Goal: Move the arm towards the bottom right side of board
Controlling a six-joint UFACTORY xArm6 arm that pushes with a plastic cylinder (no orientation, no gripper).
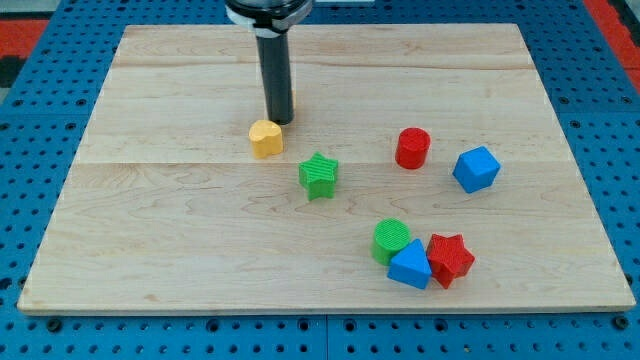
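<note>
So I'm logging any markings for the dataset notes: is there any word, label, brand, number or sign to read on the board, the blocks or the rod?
None: no text shows anywhere.
Wooden board: bare grain only.
Blocks, from the yellow block to the red star: plain coloured faces.
Rod above my tip: plain dark surface.
Blue perforated base: holes only.

My tip is resting on the wooden board, just at 1 o'clock of the yellow block. A green star is lying at its 5 o'clock. Toward 4 o'clock are sitting a red cylinder and blue cube; farther down, a green cylinder, blue block and red star are clustering together.
</note>
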